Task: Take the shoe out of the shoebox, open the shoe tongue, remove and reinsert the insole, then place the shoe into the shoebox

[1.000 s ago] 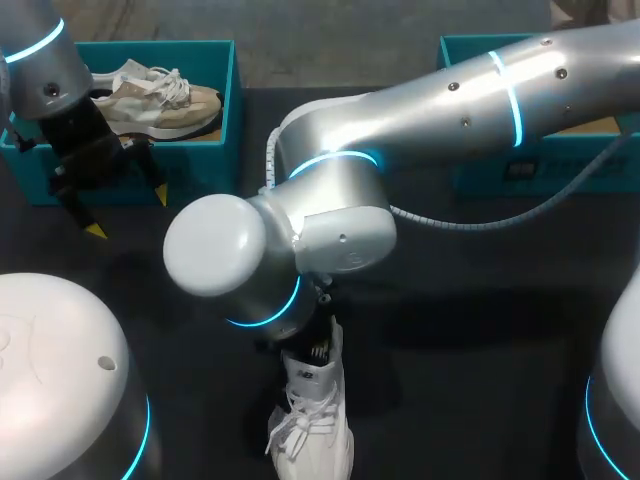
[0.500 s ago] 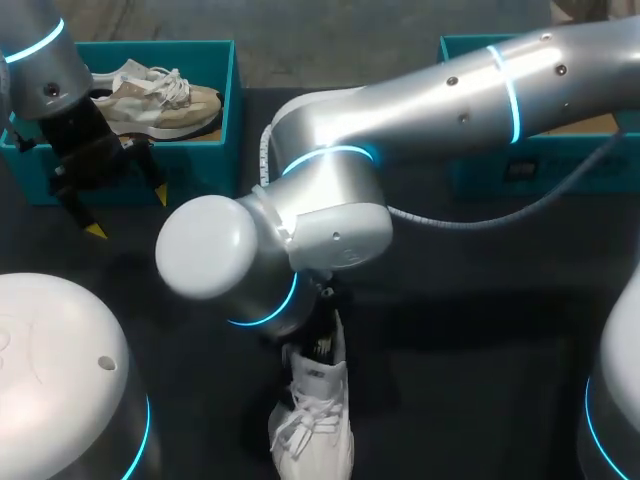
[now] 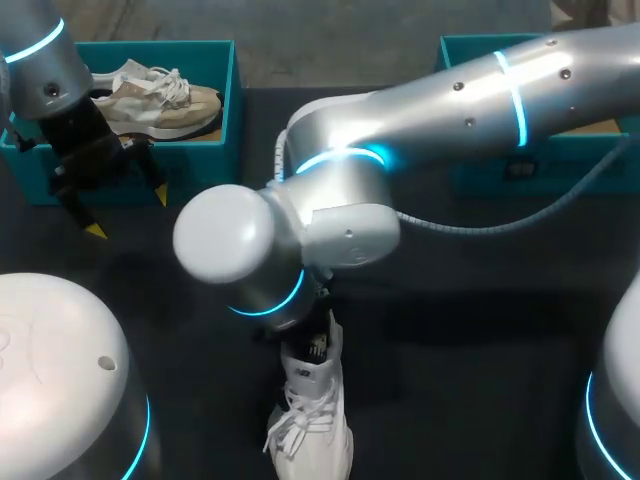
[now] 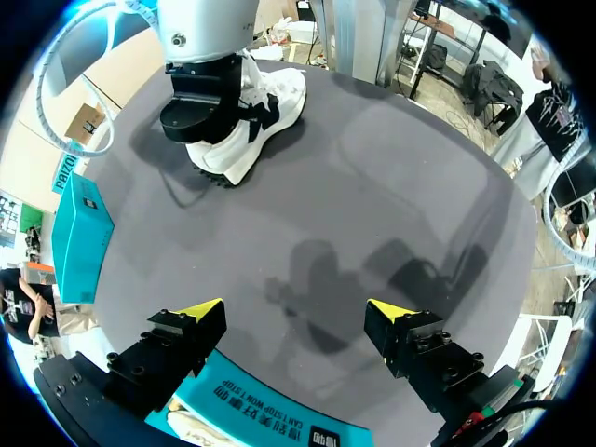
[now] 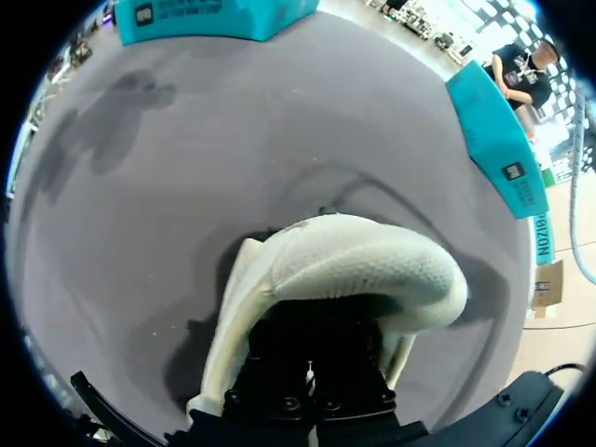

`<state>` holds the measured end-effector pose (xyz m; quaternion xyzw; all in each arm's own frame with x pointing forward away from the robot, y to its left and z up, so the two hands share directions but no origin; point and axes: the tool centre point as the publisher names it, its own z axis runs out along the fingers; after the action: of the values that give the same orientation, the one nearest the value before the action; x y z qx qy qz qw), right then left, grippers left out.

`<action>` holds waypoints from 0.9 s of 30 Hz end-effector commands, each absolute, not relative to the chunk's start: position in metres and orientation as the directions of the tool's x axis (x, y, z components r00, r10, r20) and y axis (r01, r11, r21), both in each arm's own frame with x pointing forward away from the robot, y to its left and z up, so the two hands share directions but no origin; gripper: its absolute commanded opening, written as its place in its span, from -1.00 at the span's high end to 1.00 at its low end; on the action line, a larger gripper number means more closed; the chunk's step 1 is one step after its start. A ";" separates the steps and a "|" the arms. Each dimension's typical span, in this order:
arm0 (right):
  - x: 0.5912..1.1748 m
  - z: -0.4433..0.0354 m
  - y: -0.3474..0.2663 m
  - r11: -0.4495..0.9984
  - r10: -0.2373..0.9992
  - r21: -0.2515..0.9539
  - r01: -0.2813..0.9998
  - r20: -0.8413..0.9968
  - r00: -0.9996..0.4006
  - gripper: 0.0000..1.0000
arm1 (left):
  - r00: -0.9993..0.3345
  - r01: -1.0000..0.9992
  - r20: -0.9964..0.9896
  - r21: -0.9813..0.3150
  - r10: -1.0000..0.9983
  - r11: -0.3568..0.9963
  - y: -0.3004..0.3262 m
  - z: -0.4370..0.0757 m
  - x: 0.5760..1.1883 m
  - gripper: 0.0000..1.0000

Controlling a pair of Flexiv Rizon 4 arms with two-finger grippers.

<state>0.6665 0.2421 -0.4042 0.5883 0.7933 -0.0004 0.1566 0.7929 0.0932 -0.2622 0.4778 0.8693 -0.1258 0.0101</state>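
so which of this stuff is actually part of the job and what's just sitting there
Job: white shoe; right gripper at its opening; right box, probably the shoe's box.

Lying about: left box; beige shoe inside it; left gripper, open and empty, beside that box.

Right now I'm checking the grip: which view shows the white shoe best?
The left wrist view: the white shoe appears nearly whole, sole edge included. The head view shows mostly its upper below the right arm; the right wrist view shows just a close-up part.
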 end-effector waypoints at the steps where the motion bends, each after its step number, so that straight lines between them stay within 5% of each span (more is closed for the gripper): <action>1: 0.658 -0.405 0.241 0.070 0.994 0.260 0.963 -0.105 -0.044 1.00 | -0.543 0.834 -0.135 -0.207 0.829 0.512 0.093 -0.262 0.793 -1.00; 14: 0.658 -0.357 0.242 0.086 0.991 0.311 0.947 -0.126 -0.048 1.00 | -0.543 0.834 -0.135 -0.207 0.829 0.512 0.093 -0.262 0.793 -1.00; 27: 0.654 -0.382 0.236 0.018 0.988 0.301 0.954 -0.152 0.030 1.00 | -0.543 0.834 -0.135 -0.207 0.829 0.512 0.093 -0.262 0.793 -1.00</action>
<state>0.6617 0.2271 -0.3671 0.5976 0.7860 0.0358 0.1543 0.7929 0.0932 -0.2621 0.4778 0.8694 -0.1258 0.0101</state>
